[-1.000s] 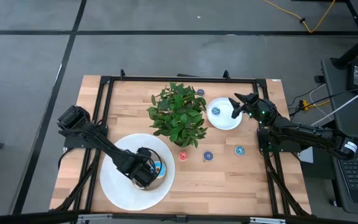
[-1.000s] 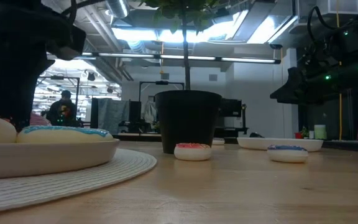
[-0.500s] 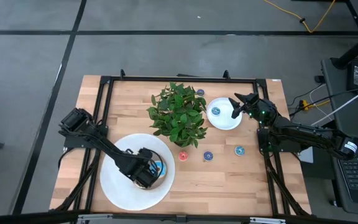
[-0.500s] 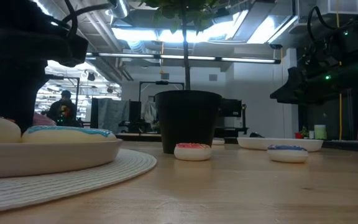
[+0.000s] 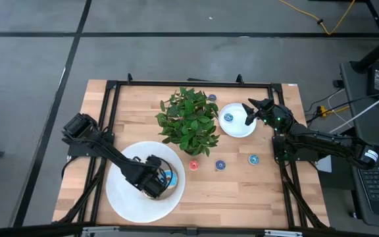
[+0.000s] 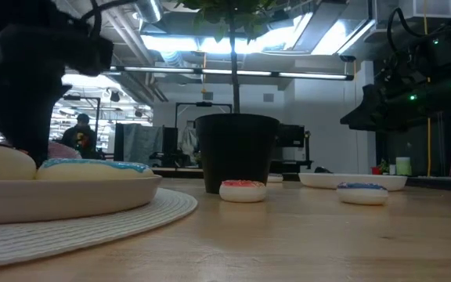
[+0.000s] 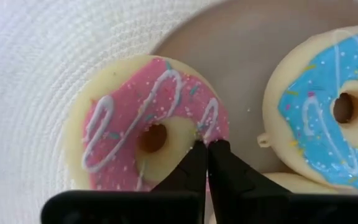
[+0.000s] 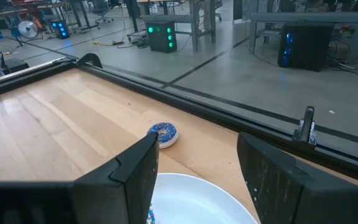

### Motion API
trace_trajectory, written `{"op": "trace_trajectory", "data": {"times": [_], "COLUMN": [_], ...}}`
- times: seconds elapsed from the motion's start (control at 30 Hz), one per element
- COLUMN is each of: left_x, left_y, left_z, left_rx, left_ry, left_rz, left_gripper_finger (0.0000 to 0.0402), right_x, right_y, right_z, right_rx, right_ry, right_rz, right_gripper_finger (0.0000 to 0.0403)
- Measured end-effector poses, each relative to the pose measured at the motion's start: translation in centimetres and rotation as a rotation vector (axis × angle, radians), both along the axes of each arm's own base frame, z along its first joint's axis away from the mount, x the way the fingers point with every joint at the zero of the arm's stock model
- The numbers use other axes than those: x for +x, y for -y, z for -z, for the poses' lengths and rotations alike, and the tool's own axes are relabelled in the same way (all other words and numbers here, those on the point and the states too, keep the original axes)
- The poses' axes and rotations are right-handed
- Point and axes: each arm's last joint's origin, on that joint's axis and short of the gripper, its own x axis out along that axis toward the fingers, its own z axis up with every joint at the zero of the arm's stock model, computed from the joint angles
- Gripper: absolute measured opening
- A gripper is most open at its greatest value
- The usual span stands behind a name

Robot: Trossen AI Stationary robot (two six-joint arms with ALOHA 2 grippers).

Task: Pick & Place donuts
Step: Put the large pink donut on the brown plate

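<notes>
The left hand is pinched fully together on the pink donut's ring in the large plate beside the blue donut — nothing lifted yet, I judge — while the right hand waits open over the small plate, tiny donuts still on the tabletop.

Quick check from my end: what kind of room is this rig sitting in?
Probably a robotics lab or workshop. Beyond the light wooden table the low view shows bare ceiling ducts and strip lights, and the right wrist view shows a grey concrete floor with glowing computer towers under workbenches.
</notes>
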Motion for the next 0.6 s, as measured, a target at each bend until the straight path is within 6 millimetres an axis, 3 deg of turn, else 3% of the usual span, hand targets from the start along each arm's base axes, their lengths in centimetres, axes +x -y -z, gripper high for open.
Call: {"op": "trace_trajectory", "data": {"times": [0.3, 0.6], "left_x": [0.4, 0.9], "left_y": [0.1, 0.5], "left_z": [-2.7, -2.1], "left_rx": [-0.005, -0.032], "left_ry": [0.052, 0.051], "left_rz": [-0.006, 0.006], "left_gripper_finger": [0.0002, 0.0002], "right_x": [0.0, 0.0], "right_y": [0.0, 0.0], "right_z": [0.0, 0.0], "right_rx": [0.000, 0.001], "right_ry": [0.000, 0.000], "right_rz": [0.000, 0.000], "right_gripper_finger": [0.0218, 0.0218]}}
